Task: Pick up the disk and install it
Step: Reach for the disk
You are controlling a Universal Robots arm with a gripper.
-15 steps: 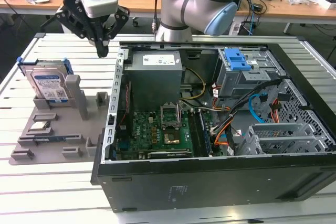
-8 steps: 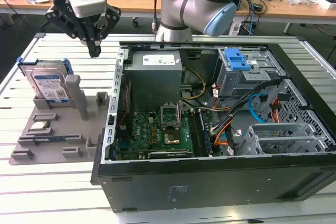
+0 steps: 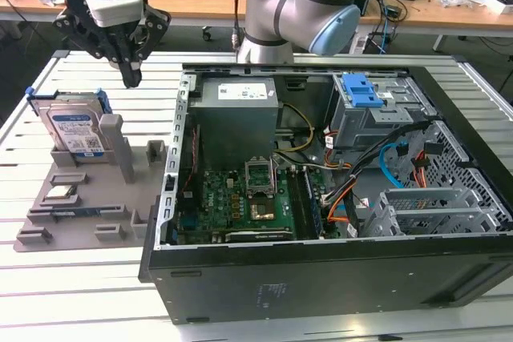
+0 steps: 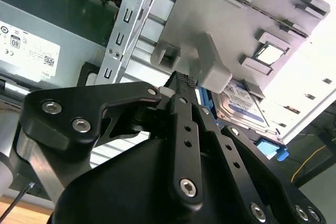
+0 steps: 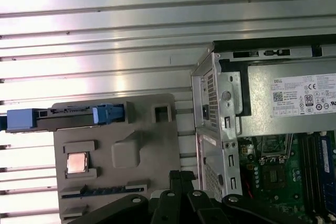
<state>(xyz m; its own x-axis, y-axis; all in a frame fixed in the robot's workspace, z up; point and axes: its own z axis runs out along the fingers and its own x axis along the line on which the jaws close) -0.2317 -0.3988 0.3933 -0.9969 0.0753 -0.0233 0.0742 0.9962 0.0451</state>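
The fingers point(image 3: 131, 74) hung over the desk point(image 3: 80, 294), drawn together to a single point and holding nothing; in both wrist views they showed as one narrow dark stem with no gap to speak of point(image 4: 181, 109) point(image 5: 176, 180). The disk point(image 3: 76, 130) stood on edge in a slot at the far end of the grey holder point(image 3: 88, 198), well apart from the open computer case point(image 3: 321, 278) on the exterior view's right. From the fingertips it lay lower and toward the exterior view's left, with the holder's upright post point(image 3: 112, 130) beside the disk. Its broad labelled face was turned to the exterior camera, so its top edge ran left to right in that view. The first wrist view showed that edge point(image 5: 68, 116) as a thin line between blue bracket ends.
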